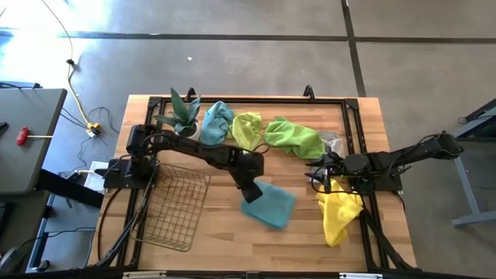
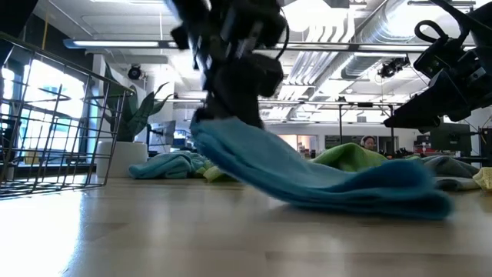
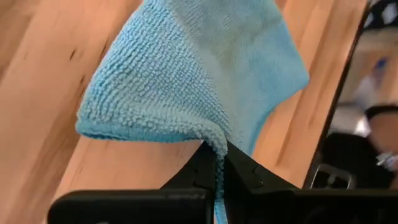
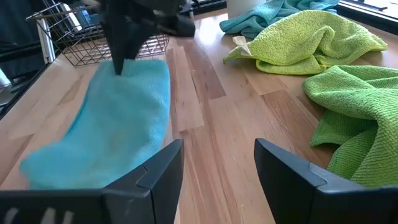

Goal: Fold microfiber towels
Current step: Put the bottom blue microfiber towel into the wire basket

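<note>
High view puts the blue towel (image 1: 270, 205) a little toward 5 o'clock from the middle of the wooden table (image 1: 225, 240), lying as a soft, slightly skewed square of looped microfiber pile. The left gripper (image 1: 252, 190) sits at its 10 o'clock corner, and the left wrist view shows the 2 dark fingers (image 3: 242, 171) pressed together on a thin pinch of the towel's hemmed edge, the cloth fanning out from them in a fuzzy, rounded fold. In the low view that corner is lifted off the wood while the rest of the towel trails flat along the tabletop. The right gripper (image 1: 324, 181) hangs near the 3 o'clock edge with its 2 blocky fingers (image 4: 155, 165) spread apart and nothing between them, just above the crumpled yellow towel (image 1: 339, 213). Toward 12 o'clock lie 2 rumpled lime green towels (image 1: 293, 136), a second bunched blue towel (image 1: 217, 122) and a potted plant (image 1: 183, 113) with stiff pointed leaves. At 8 o'clock a dark wire basket (image 1: 177, 208) of thin square mesh lies on the planks.
</note>
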Available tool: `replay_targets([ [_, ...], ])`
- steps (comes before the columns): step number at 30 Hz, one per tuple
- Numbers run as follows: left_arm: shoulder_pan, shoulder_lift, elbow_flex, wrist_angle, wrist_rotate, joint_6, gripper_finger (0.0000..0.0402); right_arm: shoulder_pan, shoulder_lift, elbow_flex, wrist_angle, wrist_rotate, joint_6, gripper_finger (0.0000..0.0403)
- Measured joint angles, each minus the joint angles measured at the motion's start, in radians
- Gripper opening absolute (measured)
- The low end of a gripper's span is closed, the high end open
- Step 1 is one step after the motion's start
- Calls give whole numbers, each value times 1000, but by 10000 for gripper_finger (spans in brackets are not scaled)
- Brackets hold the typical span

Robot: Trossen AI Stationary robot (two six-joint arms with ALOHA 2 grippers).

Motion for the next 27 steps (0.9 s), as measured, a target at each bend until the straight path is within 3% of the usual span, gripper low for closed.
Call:
replay_targets([
  [7, -6, -1, 226, -479, -80, 279, 0, 0, 0, 0, 0, 0, 0, 188],
  [13, -51, -2, 388, -796, -200, 502, 0, 0, 0, 0, 0, 0, 0, 188],
  [20, -165, -2, 519, -985, -444, 604, 0, 0, 0, 0, 0, 0, 0, 188],
  [27, -281, -9, 635, -1077, -655, 529, 0, 0, 0, 0, 0, 0, 0, 188],
])
